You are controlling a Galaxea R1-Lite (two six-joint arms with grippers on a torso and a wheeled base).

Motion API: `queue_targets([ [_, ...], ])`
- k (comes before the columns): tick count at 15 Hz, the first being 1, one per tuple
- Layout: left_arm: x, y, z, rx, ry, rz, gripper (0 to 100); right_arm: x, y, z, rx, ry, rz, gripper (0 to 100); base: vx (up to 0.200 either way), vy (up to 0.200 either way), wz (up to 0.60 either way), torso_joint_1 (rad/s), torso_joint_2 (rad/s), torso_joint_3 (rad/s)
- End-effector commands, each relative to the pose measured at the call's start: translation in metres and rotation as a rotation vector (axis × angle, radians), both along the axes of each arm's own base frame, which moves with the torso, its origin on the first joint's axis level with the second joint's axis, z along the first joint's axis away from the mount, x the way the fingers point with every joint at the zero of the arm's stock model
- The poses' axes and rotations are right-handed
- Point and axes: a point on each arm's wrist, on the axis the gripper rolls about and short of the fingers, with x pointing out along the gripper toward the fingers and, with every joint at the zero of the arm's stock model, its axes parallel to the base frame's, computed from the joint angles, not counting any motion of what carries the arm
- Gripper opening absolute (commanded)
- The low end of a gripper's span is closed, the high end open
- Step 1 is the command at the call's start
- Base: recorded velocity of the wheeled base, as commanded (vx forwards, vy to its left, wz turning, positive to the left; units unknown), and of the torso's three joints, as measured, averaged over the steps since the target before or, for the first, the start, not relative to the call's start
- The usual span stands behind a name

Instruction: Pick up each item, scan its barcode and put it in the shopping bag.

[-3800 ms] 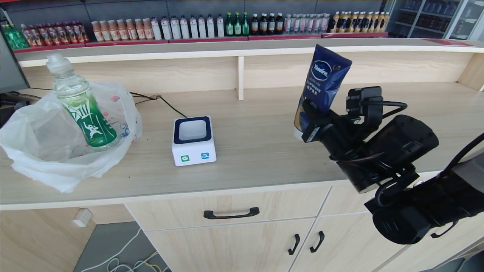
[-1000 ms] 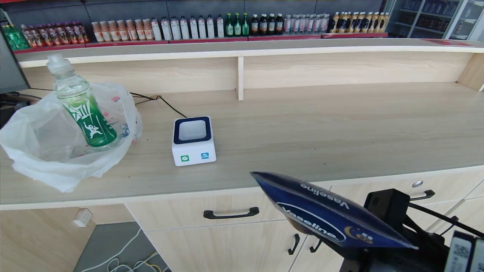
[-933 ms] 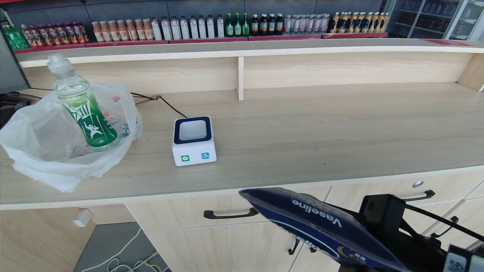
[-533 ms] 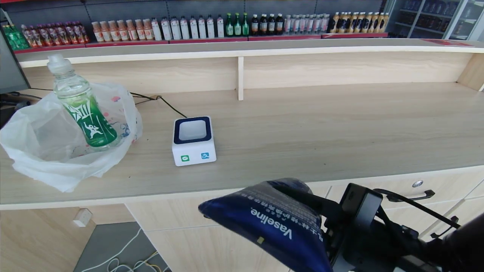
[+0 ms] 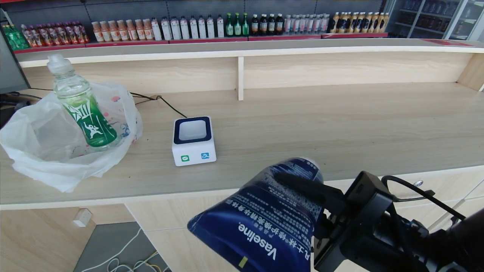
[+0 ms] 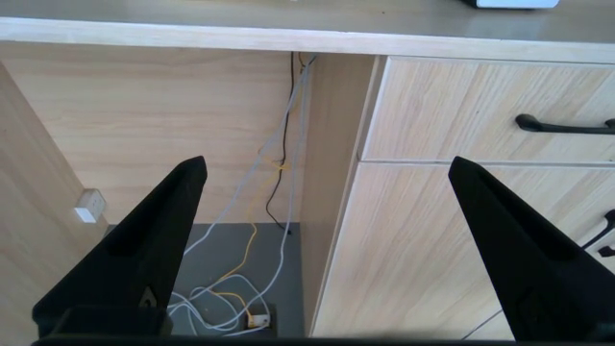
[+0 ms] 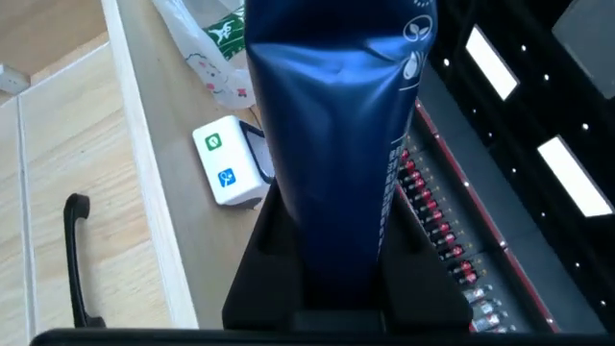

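Note:
My right gripper [image 5: 314,211] is shut on a dark blue lotion tube [image 5: 264,215], held high in front of the counter's front edge, right of the scanner. The tube's flat crimped end points down and toward the camera, with the printed side facing up. In the right wrist view the tube [image 7: 332,115] stands between the fingers. The white scanner [image 5: 194,140] with a dark-framed window sits on the counter [image 5: 321,124]. At the far left, a white plastic shopping bag [image 5: 41,151] holds a green-labelled bottle [image 5: 85,113]. My left gripper [image 6: 327,168] is open in front of the counter, facing the cabinet.
A black cable [image 5: 170,107] runs from the scanner to the back wall. A raised ledge with a divider [image 5: 240,77] borders the counter's rear. Drawer handles [image 5: 231,214] sit on the cabinet front below. Loose cables [image 6: 240,288] lie on the floor.
The right arm brought the tube back from upright above the counter to in front of its edge. In the last second the tube turned and rose slightly toward the counter.

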Motion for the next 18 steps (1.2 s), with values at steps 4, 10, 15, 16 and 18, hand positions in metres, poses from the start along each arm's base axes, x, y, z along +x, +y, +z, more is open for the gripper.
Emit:
queue_targets([
  [4,0.000,0.000,0.000,0.000,0.000,-0.001,100,-0.003,0.000,0.014,-0.020,-0.173,0.007,0,0.000,0.000,0.00,0.000,0.00,0.000],
  [10,0.000,0.000,0.000,0.000,0.000,0.001,100,-0.005,-0.004,0.017,-0.053,-0.276,-0.002,0,0.000,0.000,0.00,0.000,0.00,0.000],
  [15,0.000,0.000,0.000,0.000,0.000,-0.001,100,-0.010,-0.011,0.031,-0.076,-0.471,-0.077,0,0.000,0.000,0.00,0.000,0.00,0.000],
  [16,0.000,0.000,0.000,0.000,0.000,0.001,100,-0.011,-0.011,0.032,-0.074,-0.475,-0.079,0,0.000,0.000,0.00,0.000,0.00,0.000],
  [18,0.000,0.000,0.000,0.000,0.000,-0.001,100,-0.013,-0.013,0.031,-0.077,-0.478,-0.079,0,0.000,0.000,0.00,0.000,0.00,0.000],
])
